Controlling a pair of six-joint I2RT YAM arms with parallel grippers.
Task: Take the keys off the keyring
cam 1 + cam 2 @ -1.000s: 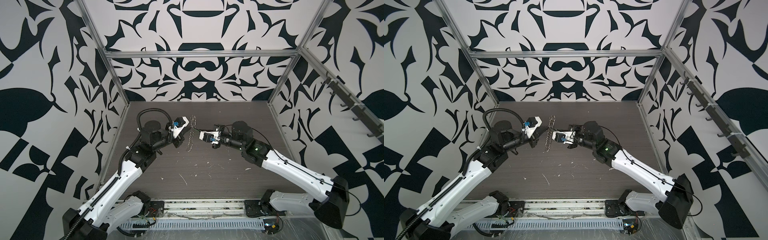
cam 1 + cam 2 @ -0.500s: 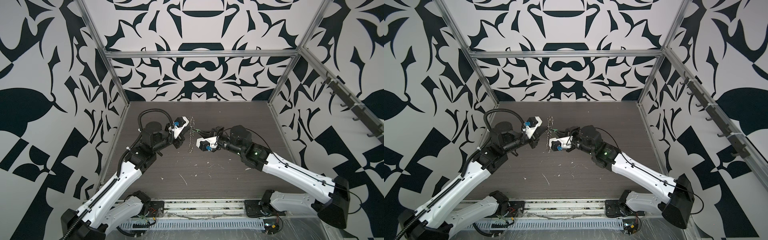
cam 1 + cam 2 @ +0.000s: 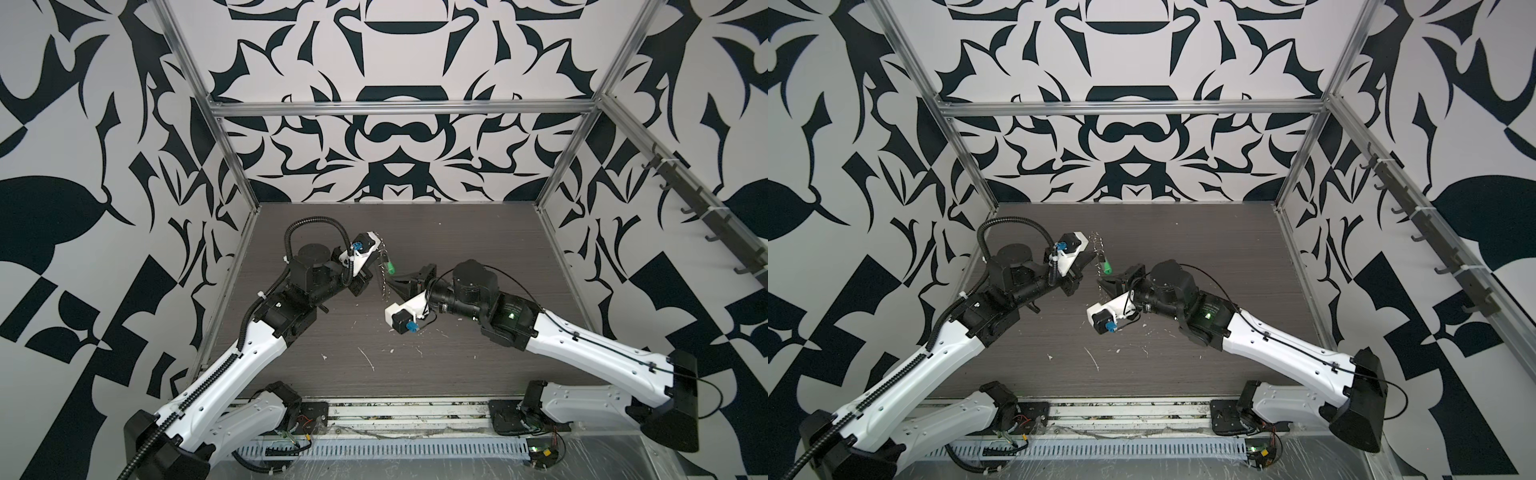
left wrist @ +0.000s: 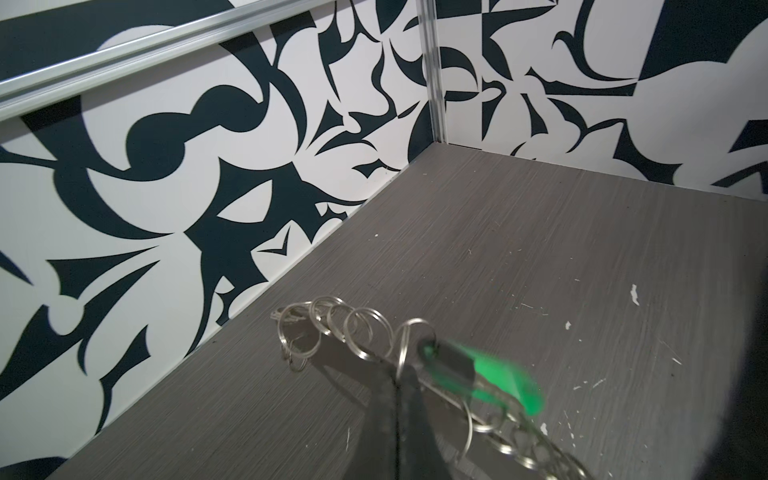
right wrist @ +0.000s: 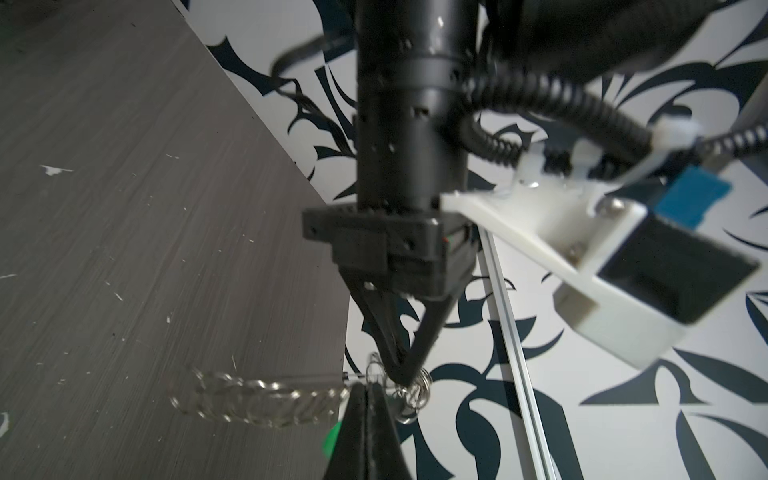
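two grippers: both closed, tips meeting at centre frame in both top views, raised above the table [image 3: 457,365].
left gripper [image 5: 404,374]: clamped on the keyring [image 4: 332,328], holding it in the air.
right gripper [image 5: 365,392]: fingers pressed together, tips against the row of rings. whether they pinch one, i cannot tell.
keys [image 3: 390,268]: green tag with its dark key, hanging from a ring just beside the left fingertips.
deciding relation: in a top view the tag sits just up and left of the right gripper's tips. its long axis is near upright in the frame, alongside the hanging rings.
nearer arm: both are close, but the left is busy holding, so the right looks like the one to take the tag.
left wrist view: shows the dark key joined to the tag at lower right of frame, blurred.
right wrist view: hides the tag behind its own fingers, bar a green sliver at the bottom edge, but shows both pairs of tips meeting at the rings.
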